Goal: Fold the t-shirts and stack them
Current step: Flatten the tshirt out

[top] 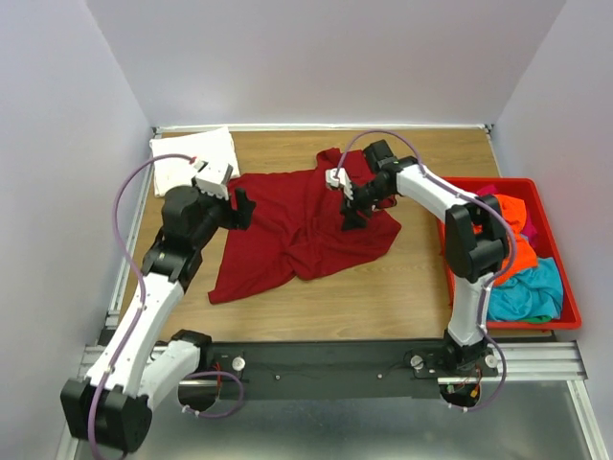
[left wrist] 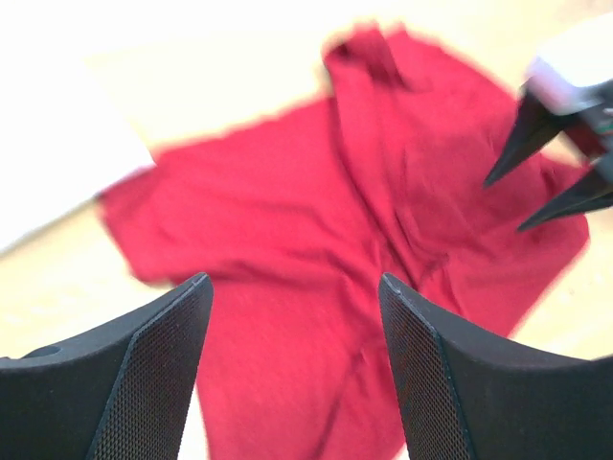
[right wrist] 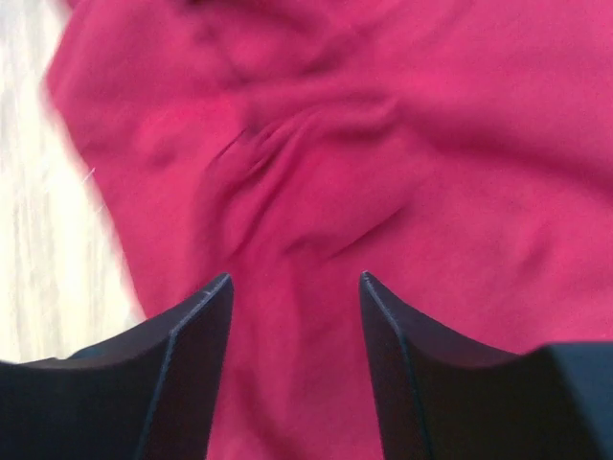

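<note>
A dark red t-shirt (top: 302,225) lies crumpled and spread on the wooden table; it also shows in the left wrist view (left wrist: 316,249) and the right wrist view (right wrist: 383,163). A folded white t-shirt (top: 196,158) lies at the back left corner. My left gripper (top: 242,208) is open and empty, high above the red shirt's left edge. My right gripper (top: 352,213) is open and empty, above the shirt's right part. In the left wrist view the right gripper's fingertips (left wrist: 536,134) show at the far right. Orange (top: 512,216), teal (top: 532,292) and magenta shirts lie in the bin.
A rigid red plastic bin (top: 565,240) stands at the table's right edge. The table's front edge meets a black rail (top: 335,359) carrying both arm bases. White walls close in the back and sides.
</note>
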`<state>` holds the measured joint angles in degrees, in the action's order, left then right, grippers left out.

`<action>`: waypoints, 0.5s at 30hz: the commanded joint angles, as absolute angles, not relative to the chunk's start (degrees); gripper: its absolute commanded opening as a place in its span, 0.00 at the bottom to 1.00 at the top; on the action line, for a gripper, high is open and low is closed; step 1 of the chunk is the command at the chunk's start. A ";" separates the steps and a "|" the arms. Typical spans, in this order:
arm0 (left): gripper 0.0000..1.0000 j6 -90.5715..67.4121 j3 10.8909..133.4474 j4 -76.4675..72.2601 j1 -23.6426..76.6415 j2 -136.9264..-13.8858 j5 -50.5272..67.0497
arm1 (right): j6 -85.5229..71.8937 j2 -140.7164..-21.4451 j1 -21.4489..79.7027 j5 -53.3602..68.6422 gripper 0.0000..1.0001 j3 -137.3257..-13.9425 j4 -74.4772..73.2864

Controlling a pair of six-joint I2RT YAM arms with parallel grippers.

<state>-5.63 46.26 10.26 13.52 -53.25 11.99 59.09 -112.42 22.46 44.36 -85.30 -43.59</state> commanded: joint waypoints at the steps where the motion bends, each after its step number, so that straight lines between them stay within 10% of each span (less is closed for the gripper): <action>1: 0.78 -3.86 41.93 6.77 13.54 -48.00 3.27 | 52.48 -118.82 25.13 43.51 0.60 -94.91 -44.30; 15: 0.79 -3.16 40.25 4.92 13.45 -42.36 2.81 | 35.33 -125.77 29.00 29.63 0.37 -99.23 -39.81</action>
<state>-4.03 40.53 6.66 13.52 -42.92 3.66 39.88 -124.22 28.51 34.83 -98.41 -41.43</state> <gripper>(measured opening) 0.785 0.438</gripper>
